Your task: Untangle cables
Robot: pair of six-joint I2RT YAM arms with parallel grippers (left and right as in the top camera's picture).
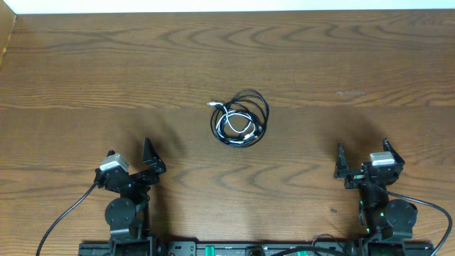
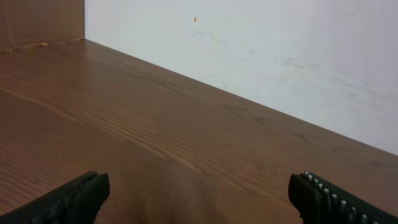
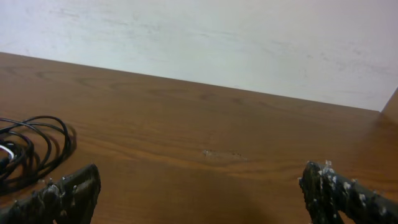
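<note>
1. My left gripper point(image 1: 152, 158) sits fully spread, holding nothing.
2. The cables point(image 1: 239, 119) lie coiled between, well apart from either gripper; light and floppy, I judge, so I'd pinch an outer black loop.
3. My right gripper point(image 1: 363, 152) gapes wide, empty.

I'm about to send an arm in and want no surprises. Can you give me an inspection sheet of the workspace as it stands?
Surface: wooden table, bare, with a faint scuff on the right.
Job's things: black cable and white cable coiled together in one bundle mid-table.
Clutter: nothing seen.
Grippers: left gripper and right gripper are both open and empty, near the front edge, apart from the bundle.
Cables: arm wires trail from the arm bases at the front, away from the bundle.
Surroundings: white wall beyond the far edge.
</note>
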